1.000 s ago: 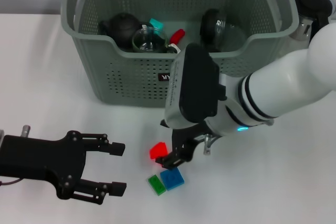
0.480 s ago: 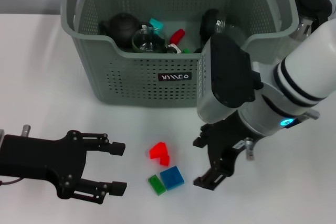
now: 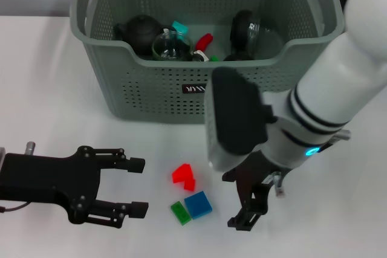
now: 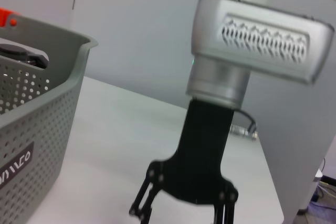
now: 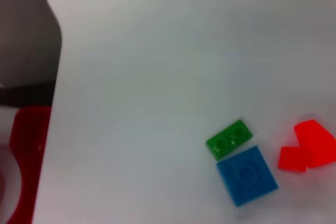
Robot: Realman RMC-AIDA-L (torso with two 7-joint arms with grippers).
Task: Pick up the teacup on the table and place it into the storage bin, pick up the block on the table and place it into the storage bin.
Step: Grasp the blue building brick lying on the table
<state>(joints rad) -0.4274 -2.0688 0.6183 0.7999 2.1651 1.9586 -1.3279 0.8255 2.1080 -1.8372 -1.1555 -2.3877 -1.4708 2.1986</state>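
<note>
Just left of the right gripper (image 3: 249,200) lie four blocks (image 3: 191,194); its fingers look spread and empty. Block-picking step, I'd say: next it needs centring over one. Left gripper (image 3: 136,185) waits, spread wide.

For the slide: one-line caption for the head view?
Right claw open beside blue, green and red blocks before the storage bin; left claw open nearby.
</note>
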